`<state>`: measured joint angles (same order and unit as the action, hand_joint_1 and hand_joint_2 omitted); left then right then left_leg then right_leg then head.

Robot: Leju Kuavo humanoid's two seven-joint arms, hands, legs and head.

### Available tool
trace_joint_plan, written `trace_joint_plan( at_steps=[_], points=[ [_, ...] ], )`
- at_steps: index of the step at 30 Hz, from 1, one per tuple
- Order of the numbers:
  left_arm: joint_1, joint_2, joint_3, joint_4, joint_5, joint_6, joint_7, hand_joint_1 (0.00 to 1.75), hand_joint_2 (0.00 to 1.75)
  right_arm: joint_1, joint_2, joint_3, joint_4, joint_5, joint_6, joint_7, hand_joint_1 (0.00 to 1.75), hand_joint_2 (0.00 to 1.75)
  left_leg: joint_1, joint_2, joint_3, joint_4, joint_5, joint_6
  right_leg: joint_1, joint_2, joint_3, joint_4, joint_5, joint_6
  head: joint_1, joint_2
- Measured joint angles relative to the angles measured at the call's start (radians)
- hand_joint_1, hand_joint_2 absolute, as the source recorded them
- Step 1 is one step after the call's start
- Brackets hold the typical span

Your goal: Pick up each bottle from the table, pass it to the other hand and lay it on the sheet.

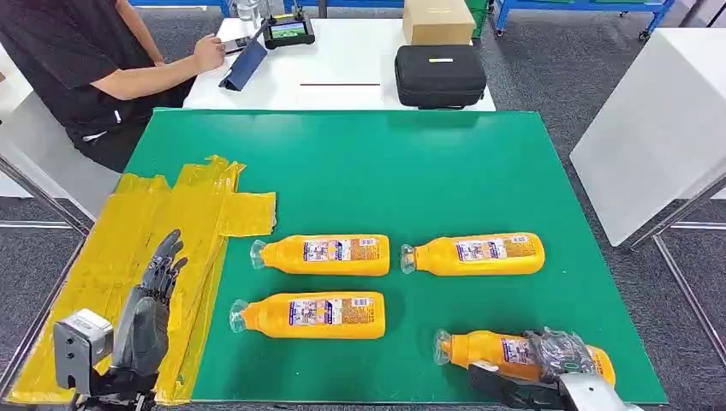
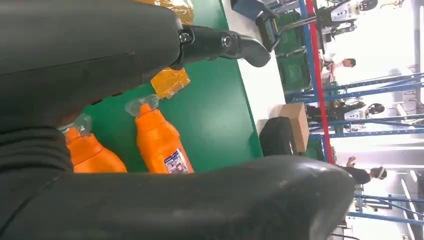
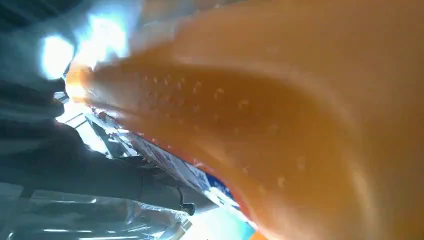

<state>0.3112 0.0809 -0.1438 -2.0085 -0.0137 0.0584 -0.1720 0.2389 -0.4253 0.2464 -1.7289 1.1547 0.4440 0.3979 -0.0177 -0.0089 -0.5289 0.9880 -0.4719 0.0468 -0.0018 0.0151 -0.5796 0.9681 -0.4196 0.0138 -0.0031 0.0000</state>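
Four orange bottles lie on the green desk point(image 1: 428, 163). The right hand point(image 1: 561, 355) grips the nearest bottle point(image 1: 496, 349) around its middle, seemingly resting on the desk. The left hand point(image 1: 152, 308) hovers over the yellow sheet point(image 1: 201, 201), fingers spread and holding nothing. Three bottles lie apart between them.

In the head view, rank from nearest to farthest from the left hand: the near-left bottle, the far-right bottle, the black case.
From the left hand:
1. Near-left bottle, lying just right of the yellow sheet.
2. Far-right bottle, across the green mat.
3. Black case, on the white table beyond.
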Motion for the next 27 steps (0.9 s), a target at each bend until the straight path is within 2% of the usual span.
trace_joint_plan(
  at_steps=[2, 7, 12, 16, 17, 19, 21, 27],
  points=[
    [0.000, -0.003, 0.006, 0.000, -0.008, -0.005, 0.001, 0.00, 0.00, 0.003, 0.018, -0.012, -0.004, -0.017, -0.005, -0.008, 1.75, 1.75, 0.000, 0.000, 0.000, 0.000, 0.000, 0.000, 0.000, 0.000, 0.000, 0.000, 0.000, 0.000, 0.000, 0.000],
    [0.004, -0.018, 0.025, -0.002, 0.005, -0.007, 0.015, 0.00, 0.00, 0.024, 0.095, -0.102, -0.032, -0.299, -0.045, -0.119, 1.75, 1.75, 0.000, 0.001, -0.001, 0.000, -0.001, 0.000, 0.000, 0.001, -0.001, 0.000, 0.000, 0.000, 0.000, 0.000],
    [0.008, -0.029, 0.035, -0.006, 0.016, -0.008, 0.017, 0.00, 0.00, 0.035, 0.142, -0.140, -0.060, -0.367, -0.046, -0.140, 1.75, 1.75, 0.001, 0.000, -0.001, 0.000, 0.000, 0.000, 0.000, 0.001, -0.001, 0.000, 0.000, 0.000, 0.000, 0.000],
    [0.014, -0.034, 0.042, -0.012, 0.075, -0.017, 0.004, 0.00, 0.00, 0.046, 0.173, -0.169, -0.100, -0.711, -0.062, -0.250, 1.75, 1.75, 0.001, 0.001, -0.002, 0.000, 0.000, 0.000, 0.000, 0.001, -0.001, 0.000, 0.000, 0.000, 0.000, 0.000],
    [0.015, -0.034, 0.044, -0.015, 0.089, -0.019, -0.003, 0.00, 1.75, 0.046, 0.179, -0.172, -0.120, -0.811, -0.063, -0.280, 1.75, 1.75, 0.001, 0.001, -0.002, 0.000, 0.000, 0.000, 0.000, 0.001, -0.002, 0.000, 0.000, 0.000, 0.000, 0.000],
    [0.017, -0.034, 0.045, -0.019, 0.114, -0.029, -0.013, 0.00, 1.75, 0.040, 0.184, -0.179, -0.157, -0.949, -0.069, -0.327, 1.75, 1.75, 0.001, 0.000, -0.002, 0.000, 0.000, 0.000, 0.000, 0.000, -0.002, 0.000, 0.000, 0.000, 0.000, 0.000],
    [0.017, -0.034, 0.045, -0.023, 0.144, -0.043, -0.019, 0.00, 1.75, 0.027, 0.188, -0.180, -0.190, -1.018, -0.080, -0.359, 1.75, 1.75, 0.001, 0.000, -0.002, 0.000, 0.000, 0.000, 0.000, 0.001, -0.002, 0.000, 0.000, 0.000, 0.000, 0.000],
    [-0.005, -0.033, 0.037, -0.027, 0.258, -0.110, -0.021, 0.00, 1.75, -0.040, 0.209, -0.162, -0.250, -1.027, -0.134, -0.381, 1.75, 1.75, 0.001, 0.001, -0.002, 0.000, 0.000, 0.000, 0.000, 0.001, -0.002, 0.000, 0.000, 0.000, 0.000, 0.000]
  ],
)
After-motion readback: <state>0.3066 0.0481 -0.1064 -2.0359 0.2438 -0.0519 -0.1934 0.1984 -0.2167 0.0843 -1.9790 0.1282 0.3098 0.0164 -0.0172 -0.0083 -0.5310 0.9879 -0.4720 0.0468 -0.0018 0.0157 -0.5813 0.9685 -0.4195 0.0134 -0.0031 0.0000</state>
